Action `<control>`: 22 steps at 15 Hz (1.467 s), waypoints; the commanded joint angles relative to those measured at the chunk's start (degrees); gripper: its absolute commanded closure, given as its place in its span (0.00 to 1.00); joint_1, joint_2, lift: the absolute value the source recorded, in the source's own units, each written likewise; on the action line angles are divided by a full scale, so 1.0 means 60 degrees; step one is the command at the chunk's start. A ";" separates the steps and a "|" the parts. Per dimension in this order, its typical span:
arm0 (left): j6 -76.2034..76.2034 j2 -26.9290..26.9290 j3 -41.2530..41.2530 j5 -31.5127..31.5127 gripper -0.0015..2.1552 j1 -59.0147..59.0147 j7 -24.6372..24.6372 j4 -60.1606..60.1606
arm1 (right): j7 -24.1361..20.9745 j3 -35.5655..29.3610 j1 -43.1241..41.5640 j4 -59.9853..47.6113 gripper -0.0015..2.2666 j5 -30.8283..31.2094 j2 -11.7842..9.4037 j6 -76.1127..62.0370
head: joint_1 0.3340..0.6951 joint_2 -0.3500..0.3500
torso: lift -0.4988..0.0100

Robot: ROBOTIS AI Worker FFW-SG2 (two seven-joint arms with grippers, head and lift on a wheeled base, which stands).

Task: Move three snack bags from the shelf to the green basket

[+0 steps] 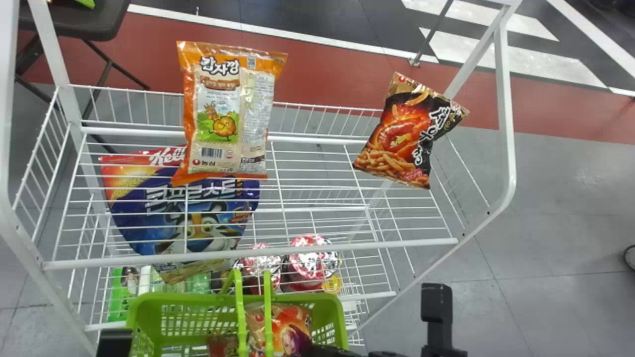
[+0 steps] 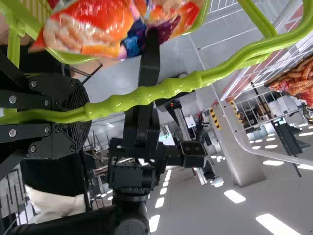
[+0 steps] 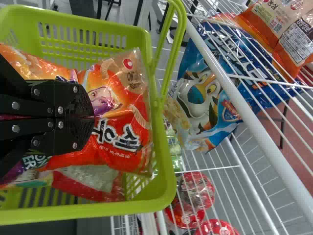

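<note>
At the green basket (image 3: 88,213), the left gripper (image 2: 85,112) is pinching the handle (image 2: 161,93) between closed fingers, presumably steadying the basket for loading. Inside it, the right gripper (image 3: 90,117) is pinching a red snack bag (image 3: 132,117), likely for placing beside the other packet (image 3: 93,178). On the wire shelf (image 1: 347,246), an orange bag (image 1: 218,114) and a black-and-red bag (image 1: 397,134) are standing upright, probably awaiting pickup. Bold lettering (image 3: 117,139) is marking the red snack bag; a barcode (image 1: 212,152) is showing on the orange one
</note>
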 commanded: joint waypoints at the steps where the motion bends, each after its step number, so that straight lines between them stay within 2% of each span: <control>1: 0.0004 0.0003 0.0006 -0.0005 0.82 0.0046 0.0000 -0.0067 | -0.0050 0.0261 -0.0292 0.0065 0.15 0.0223 -0.0245 0.1185 | 1.00 0.00 | 0.89; 2: -0.0025 0.0003 0.0021 -0.0005 0.82 0.0046 0.0000 -0.0067 | -0.0050 0.0261 -0.0306 -0.0067 0.00 0.0252 -0.0318 0.1420 | 1.00 0.00 | 0.89; 4: 0.0004 0.0003 0.0021 -0.0005 0.82 0.0032 0.0000 -0.0052 | -0.0065 0.0115 -0.0043 -0.0565 0.01 0.0399 -0.0318 0.0892 | 1.00 0.00 | 0.89; 6: -0.0025 -0.0012 0.0006 -0.0020 0.82 0.0017 0.0015 -0.0038 | -0.0168 -0.0281 0.0148 -0.0931 0.02 0.0413 -0.0201 -0.0807 | 1.00 0.00 | 0.89; 10: 0.0004 -0.0012 0.0006 -0.0020 0.82 0.0017 0.0015 -0.0052 | -0.0300 -0.0545 0.0324 -0.0887 0.03 0.0296 0.0056 -0.6784 | 1.00 0.00 | 0.89; 12: -0.0025 0.0003 0.0006 -0.0020 0.82 0.0032 0.0015 -0.0067 | -0.0885 -0.0457 0.0162 -0.0579 0.03 0.0252 0.0056 -0.9332 | 1.00 0.00 | 0.89; 13: -0.0025 0.0003 0.0006 -0.0020 0.82 0.0032 0.0015 -0.0067 | -0.1266 -0.0442 -0.0145 -0.0360 0.03 0.0282 0.0056 -0.9889 | 1.00 0.00 | 0.89; 15: 0.0004 0.0018 0.0006 -0.0020 0.82 0.0017 0.0015 -0.0067 | -0.1823 -0.0427 -0.1068 0.0109 0.03 0.0589 0.0056 -0.9918 | 1.00 0.00 | 0.89; 17: 0.0004 0.0032 0.0006 -0.0020 0.82 0.0017 0.0044 -0.0067 | -0.2731 -0.0354 -0.2064 0.0680 0.03 0.1263 0.0056 -0.9918 | 1.00 0.00 | 0.89; 19: 0.0034 0.0032 0.0021 -0.0020 0.82 0.0017 0.0059 -0.0052 | -0.3317 -0.0164 -0.2972 0.1325 0.03 0.1981 0.0048 -0.9772 | 1.00 0.00 | 0.89; 22: 0.0034 0.0047 0.0050 0.0010 0.82 -0.0027 0.0059 0.0021 | -0.3332 -0.0149 -0.4291 0.2599 0.03 0.2669 0.0056 -0.8952 | 1.00 0.00 | 0.89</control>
